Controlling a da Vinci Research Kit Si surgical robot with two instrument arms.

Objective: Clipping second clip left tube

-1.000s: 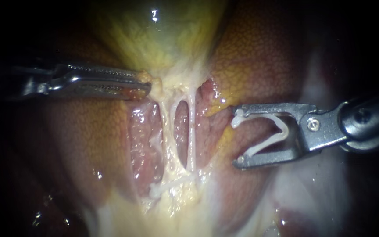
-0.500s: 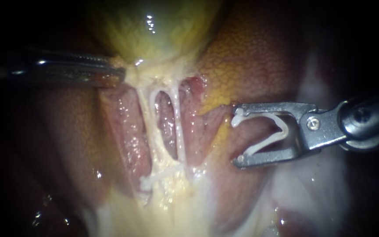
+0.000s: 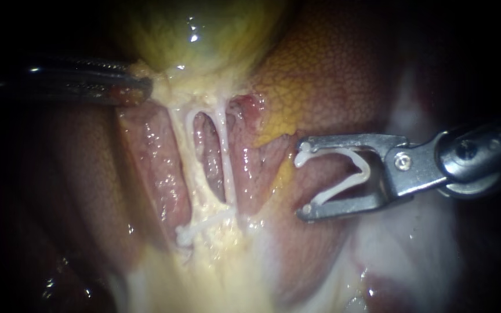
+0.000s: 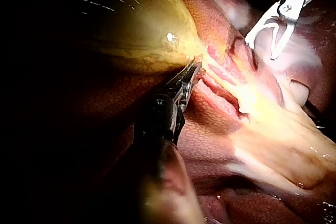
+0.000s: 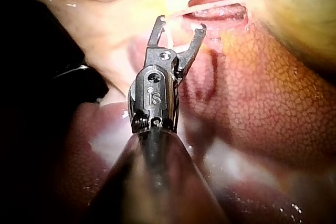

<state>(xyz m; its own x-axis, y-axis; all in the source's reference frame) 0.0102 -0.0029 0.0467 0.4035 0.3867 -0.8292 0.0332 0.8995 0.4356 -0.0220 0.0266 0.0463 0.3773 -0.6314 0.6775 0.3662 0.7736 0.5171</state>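
The left instrument, its jaws closed flat on the neck of the glossy yellow-green gallbladder, has hauled that neck sideways over the last second, away from the right instrument. What hangs from the gallbladder has gone with it. The pale, cord-like left tube, on the gripped side of the gallbladder's neck, and the thinner whitish right tube have both slid across, and they look taut, with a dark-red slot open between them. At their end farthest from the gallbladder, a white placed clip lies across their foot; how much it encloses I cannot tell. The right instrument has crept only slightly toward the gallbladder, so the gap to the tubes has widened. Its jaws stand wide apart, carrying a white plastic loaded clip with one leg seated against each jaw. The clip's mouth faces the tubes, nothing is inside it, and it hovers over the mottled orange-brown liver. The pull seems to present a clear stretch of left tube between gallbladder and placed clip. The approach is still to be made, though, and the right tube lies in the way, so catching both is the risk.
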